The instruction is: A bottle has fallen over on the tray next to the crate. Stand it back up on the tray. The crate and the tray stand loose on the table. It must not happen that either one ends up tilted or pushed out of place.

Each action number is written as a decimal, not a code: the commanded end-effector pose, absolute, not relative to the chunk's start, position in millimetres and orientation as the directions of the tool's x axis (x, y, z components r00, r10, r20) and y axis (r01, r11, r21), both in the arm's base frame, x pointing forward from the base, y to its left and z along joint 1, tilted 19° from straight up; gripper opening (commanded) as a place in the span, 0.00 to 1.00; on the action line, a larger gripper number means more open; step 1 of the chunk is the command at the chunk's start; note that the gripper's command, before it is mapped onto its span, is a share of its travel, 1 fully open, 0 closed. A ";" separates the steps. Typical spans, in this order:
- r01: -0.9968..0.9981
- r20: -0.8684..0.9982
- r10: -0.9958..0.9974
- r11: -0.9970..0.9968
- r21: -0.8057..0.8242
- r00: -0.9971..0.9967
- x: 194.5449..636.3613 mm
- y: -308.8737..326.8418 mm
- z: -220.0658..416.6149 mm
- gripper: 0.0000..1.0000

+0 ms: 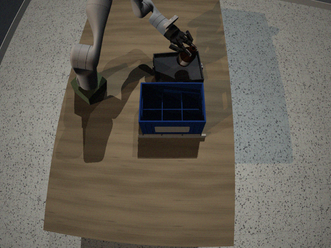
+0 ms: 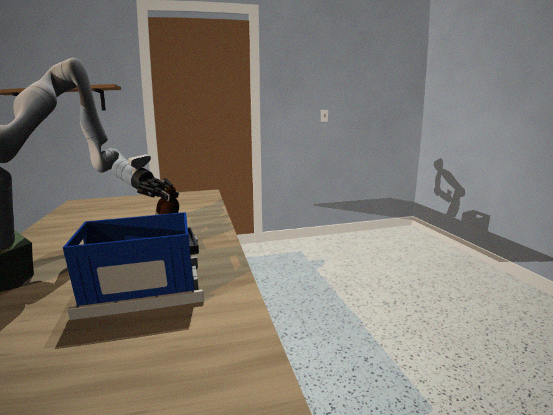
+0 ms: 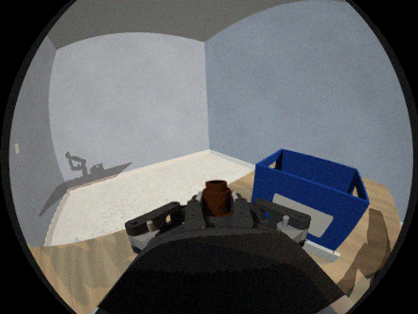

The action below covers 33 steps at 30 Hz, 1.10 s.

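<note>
The brown bottle (image 1: 184, 56) (image 2: 167, 205) (image 3: 217, 200) has a pale label near its base. It is close to upright, leaning a little to the right in the top and exterior views. My gripper (image 1: 192, 51) (image 2: 171, 194) (image 3: 217, 197) is shut on its neck, coming in at a slant from the upper left in the top and exterior views. The bottle is over the back right part of the dark tray (image 1: 165, 70) (image 2: 193, 244). Its shadow on the tray lies apart from its base, so it appears to hang a little above the tray. The crate hides the base in the exterior view.
The blue crate (image 1: 172, 121) (image 2: 129, 247) (image 3: 293, 200) with dividers stands directly in front of the tray. A pale strip (image 1: 171, 136) (image 2: 134, 304) runs along the crate's front foot. The table's right edge lies beyond the tray's right side. The green robot base (image 1: 101, 86) is to the left.
</note>
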<state>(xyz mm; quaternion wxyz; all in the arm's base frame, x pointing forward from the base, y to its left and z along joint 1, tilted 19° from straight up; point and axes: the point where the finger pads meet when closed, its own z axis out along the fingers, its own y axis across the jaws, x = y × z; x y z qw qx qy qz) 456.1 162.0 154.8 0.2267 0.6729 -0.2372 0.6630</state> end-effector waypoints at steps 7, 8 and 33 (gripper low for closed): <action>-0.621 1.000 -0.022 -0.784 -0.013 0.007 459.3 159.9 142.8 0.00; -0.621 1.000 -0.022 -0.784 -0.013 0.007 459.6 159.6 141.7 0.00; -0.621 1.000 -0.024 -0.784 -0.015 0.007 466.0 155.4 118.9 0.00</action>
